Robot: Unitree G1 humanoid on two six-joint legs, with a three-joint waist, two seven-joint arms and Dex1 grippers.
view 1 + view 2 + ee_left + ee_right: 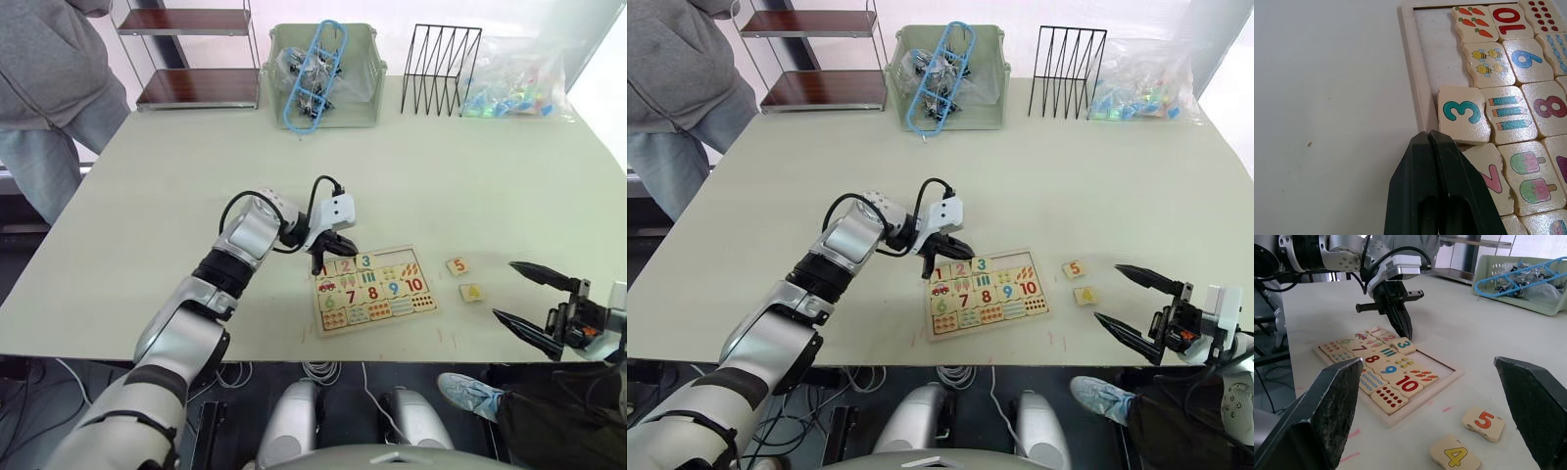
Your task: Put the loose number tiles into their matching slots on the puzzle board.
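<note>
The wooden puzzle board (375,324) lies near the table's front edge, with tiles 6 to 10 and picture tiles seated in it. Tiles 1 (940,273), 2 (960,269) and 3 (1462,112) sit in its top row, the 3 slightly askew. The two slots (1437,49) beside the 3 are bare. My left gripper (1429,133) is shut and empty, its tips at the board's top edge between tiles 2 and 3. Tiles 5 (458,265) and 4 (471,292) lie loose on the table right of the board. My right gripper (502,289) hangs open just right of them.
At the back of the table stand a green basket (323,73) holding a blue hanger, a black wire rack (441,69) and a clear bag of coloured pieces (519,83). A person in grey (49,69) stands at the back left beside a shelf (191,59).
</note>
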